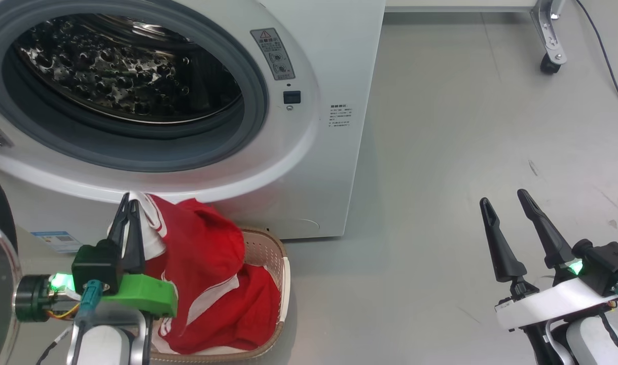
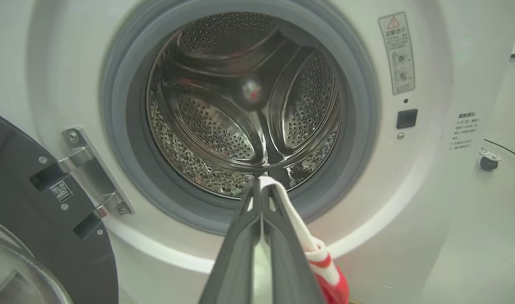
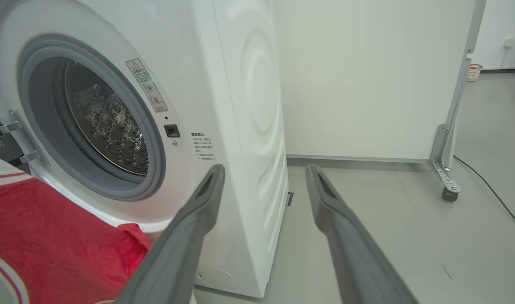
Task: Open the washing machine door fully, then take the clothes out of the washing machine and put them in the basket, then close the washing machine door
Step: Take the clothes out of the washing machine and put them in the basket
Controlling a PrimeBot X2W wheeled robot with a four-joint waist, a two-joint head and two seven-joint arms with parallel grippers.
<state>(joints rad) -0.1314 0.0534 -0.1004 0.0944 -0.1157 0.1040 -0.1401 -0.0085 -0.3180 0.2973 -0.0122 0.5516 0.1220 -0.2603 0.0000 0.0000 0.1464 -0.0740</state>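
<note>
Below washing machine [image 1: 334, 76] opening, head view: left gripper [image 1: 128, 200] clamped shut on white trim of clothes [image 1: 207, 253], red bulk draped in basket [image 1: 284, 263]; right gripper [image 1: 502, 198] spread wide, empty. Left wrist view: drum [image 2: 240, 105] looks empty; washing machine door [image 2: 37, 219] stands open. Right wrist view: nothing between jaws. Step: depositing. Next: release, then shut door.
</note>
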